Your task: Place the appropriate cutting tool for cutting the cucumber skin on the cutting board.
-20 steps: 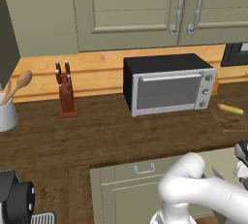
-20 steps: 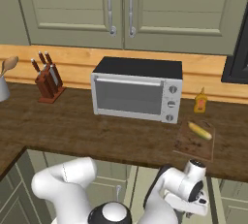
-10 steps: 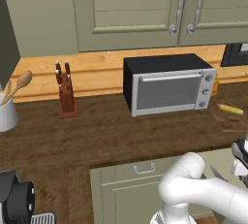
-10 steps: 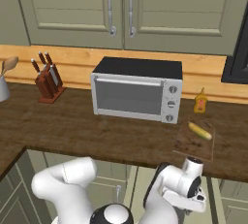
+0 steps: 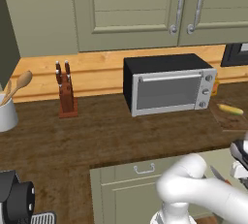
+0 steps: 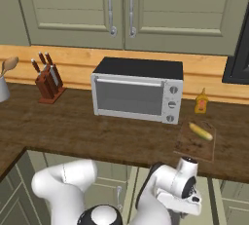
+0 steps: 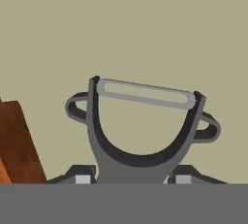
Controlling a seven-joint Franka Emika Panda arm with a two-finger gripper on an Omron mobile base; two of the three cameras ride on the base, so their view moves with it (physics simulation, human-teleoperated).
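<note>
Pincer [image 7: 131,179] clamped on peeler [image 7: 143,121], low below counter [image 6: 73,131] edge; lift clear first, then carry toward 1 o'clock onto board [image 6: 192,146], beside cucumber [image 6: 200,131].

Two base views flanking one counter [image 5: 97,136]

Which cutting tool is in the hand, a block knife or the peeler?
The peeler: grey, Y-shaped, with a slotted blade, held between the hand's fingers. The brown-handled knives sit in their block on the counter.

Grey Y-peeler [image 7: 143,126] btwn tool tips, cucumber [image 6: 200,131] lying on cutting board [image 6: 189,146]
</note>
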